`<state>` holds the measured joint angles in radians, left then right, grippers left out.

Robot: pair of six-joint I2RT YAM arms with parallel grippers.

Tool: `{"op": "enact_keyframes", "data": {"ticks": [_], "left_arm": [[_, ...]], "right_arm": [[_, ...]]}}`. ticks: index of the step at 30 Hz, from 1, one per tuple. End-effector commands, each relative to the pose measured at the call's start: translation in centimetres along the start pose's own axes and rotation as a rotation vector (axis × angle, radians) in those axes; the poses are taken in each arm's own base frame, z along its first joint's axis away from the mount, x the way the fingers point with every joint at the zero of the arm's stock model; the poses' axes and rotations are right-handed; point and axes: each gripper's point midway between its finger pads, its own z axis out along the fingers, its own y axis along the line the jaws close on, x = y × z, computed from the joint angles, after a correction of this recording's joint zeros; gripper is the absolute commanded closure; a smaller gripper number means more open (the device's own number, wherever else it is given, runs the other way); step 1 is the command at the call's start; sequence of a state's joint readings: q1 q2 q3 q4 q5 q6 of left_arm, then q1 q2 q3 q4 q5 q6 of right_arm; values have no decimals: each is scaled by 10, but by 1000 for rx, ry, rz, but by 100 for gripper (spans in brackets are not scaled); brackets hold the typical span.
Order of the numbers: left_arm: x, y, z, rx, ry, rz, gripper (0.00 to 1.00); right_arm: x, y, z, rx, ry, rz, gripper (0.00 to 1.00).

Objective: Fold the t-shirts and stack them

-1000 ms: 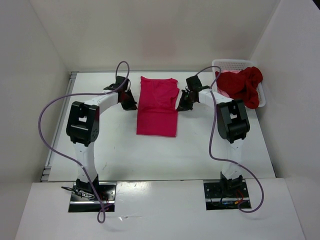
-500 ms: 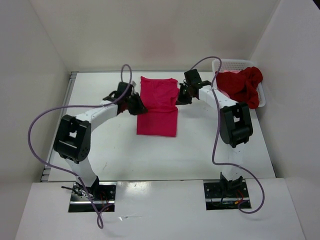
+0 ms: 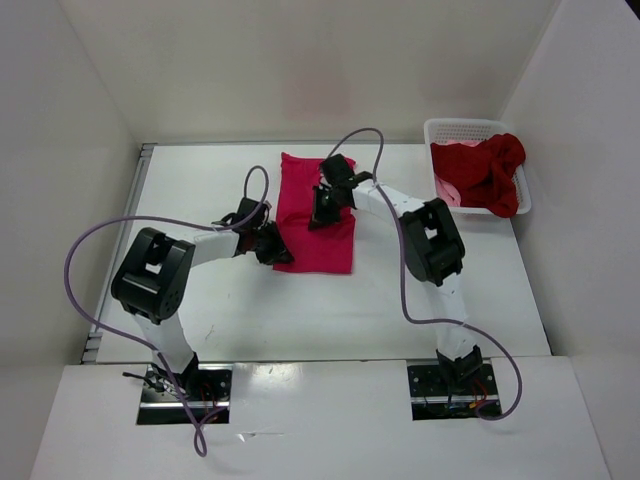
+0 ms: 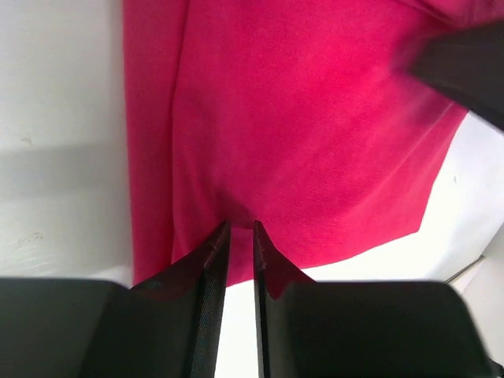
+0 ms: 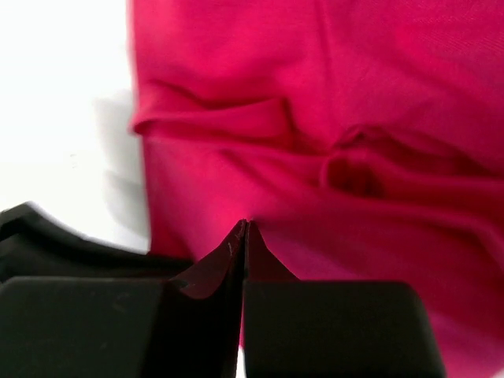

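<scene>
A bright magenta-pink t-shirt [image 3: 322, 235] lies folded into a long strip on the table, mid-way back. My left gripper [image 3: 277, 250] is at its near-left edge. In the left wrist view the left gripper [image 4: 240, 224] has its jaws a narrow gap apart, with the tips resting on the magenta cloth [image 4: 315, 118]. My right gripper [image 3: 322, 206] is low over the middle of the strip. In the right wrist view the right gripper [image 5: 245, 224] is shut, with no cloth between its fingers, over wrinkled magenta cloth [image 5: 354, 94]. A dark red t-shirt [image 3: 492, 172] and a light salmon-pink t-shirt [image 3: 446, 190] lie bunched in the basket.
A white mesh basket [image 3: 462, 127] stands at the far right corner against the wall. White walls enclose the table on the left, back and right. A purple cable [image 3: 100, 225] loops wide to the left of the left arm, another [image 3: 405, 290] hangs along the right arm.
My left gripper slid nearer along the shirt's left edge to its near-left part. My right gripper moved from the shirt's right edge to over its middle and closed.
</scene>
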<state>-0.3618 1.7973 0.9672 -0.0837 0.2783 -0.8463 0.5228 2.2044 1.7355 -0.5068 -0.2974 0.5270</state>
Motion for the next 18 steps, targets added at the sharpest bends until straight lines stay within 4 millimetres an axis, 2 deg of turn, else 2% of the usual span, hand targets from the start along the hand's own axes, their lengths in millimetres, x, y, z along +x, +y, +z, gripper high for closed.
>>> {"op": "enact_keyframes", "data": {"ticks": [1, 4, 6, 8, 9, 11, 12, 14, 15, 16, 17, 18], "left_arm": [[15, 22, 4, -57, 10, -24, 74], [27, 30, 2, -61, 27, -39, 74], [31, 28, -2, -56, 17, -37, 74], [40, 36, -3, -72, 32, -53, 74], [41, 38, -5, -78, 23, -52, 74], [44, 41, -6, -82, 27, -63, 74], [49, 46, -7, -96, 40, -69, 74], [49, 46, -12, -100, 28, -66, 74], [50, 47, -13, -100, 28, -66, 74], [50, 47, -16, -107, 23, -66, 74], [50, 46, -20, -106, 22, -66, 73], [47, 41, -24, -98, 14, -63, 72]], "right_arm": [[-6, 12, 9, -44, 9, 8, 100], [3, 20, 18, -52, 37, -6, 100], [4, 11, 26, -18, 33, -1, 100], [-3, 7, 32, 7, 12, -2, 100], [-10, 0, 35, 49, -21, -4, 100], [-32, 5, 36, 56, -84, -16, 100], [-53, 12, 31, 64, -147, -26, 100], [-77, 17, 23, 83, -237, -44, 100], [-101, 30, 10, 67, -323, -54, 100], [-115, 29, 5, 100, -374, -62, 100], [-124, 32, 0, 104, -394, -77, 100], [-121, 31, -3, 127, -363, -82, 100]]}}
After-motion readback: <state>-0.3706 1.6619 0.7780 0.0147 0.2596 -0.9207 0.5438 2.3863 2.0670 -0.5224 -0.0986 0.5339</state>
